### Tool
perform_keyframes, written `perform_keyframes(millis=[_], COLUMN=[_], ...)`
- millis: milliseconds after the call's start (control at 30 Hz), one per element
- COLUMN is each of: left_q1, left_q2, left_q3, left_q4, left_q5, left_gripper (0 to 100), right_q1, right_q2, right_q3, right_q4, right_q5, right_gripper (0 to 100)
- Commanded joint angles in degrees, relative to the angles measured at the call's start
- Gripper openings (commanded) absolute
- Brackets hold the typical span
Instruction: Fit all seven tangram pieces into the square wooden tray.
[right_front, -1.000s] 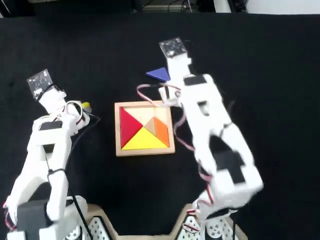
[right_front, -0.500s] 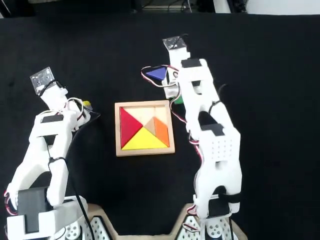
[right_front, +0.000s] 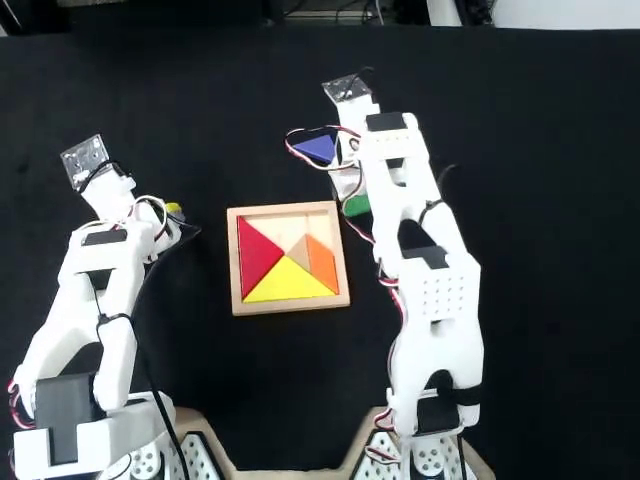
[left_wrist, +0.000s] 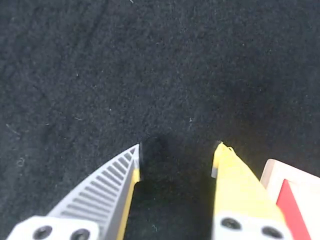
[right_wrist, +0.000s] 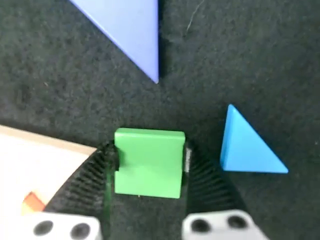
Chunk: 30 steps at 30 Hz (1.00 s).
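green square (right_wrist: 147, 165) sits clamped between the right gripper's (right_wrist: 149, 150) two fingers, one on each opposite side, just outside the tray (right_front: 290, 305) near its far right corner. whether it rests on the black cloth (right_front: 520, 150) or hangs above it i cannot tell. in the high view the same piece is a green patch beside the right arm's wrist, just off the tray's rim. a light blue triangle (right_wrist: 247, 147) lies on the cloth just beside the square, apart from it. a larger dark blue triangle (right_front: 318, 147) lies farther out, beyond the tray's far edge. inside the tray a red triangle (right_front: 258, 255) fills the left side and a yellow triangle (right_front: 290, 283) the near side. an orange piece (right_front: 322, 260) stands along the right, and a small tan triangle (right_front: 300, 243) sits at the middle. the far strip is bare wood. the left gripper (left_wrist: 177, 160) is open, its fingers spread with cloth between them. it hovers left of the tray, whose corner and a bit of red show at the edge of the left wrist view.
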Motion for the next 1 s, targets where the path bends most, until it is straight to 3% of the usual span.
perform_keyframes(millis=[0,233,467,967], left_q1=[0.0,-0.1,-0.4,-0.1], left_q2=[-0.2,-0.2,-0.2,-0.2], left_q3=[-3.4,-3.4,-3.3,-3.2], left_q4=[-1.0,-1.1,-1.1,-1.1], left_q5=[-0.1,0.0,0.0,-0.1], left_gripper=[23,23,23,23], right_q1=[-0.3,-6.7,-16.0,-19.4], right_q2=[-5.8,-17.3,-16.7,-16.2], right_q3=[-5.4,-4.4,9.5,15.2], right_q4=[6.6,14.9,4.6,-1.8], right_q5=[0.7,5.0,9.1,8.0], right_gripper=[1.1,1.1,1.1,1.1])
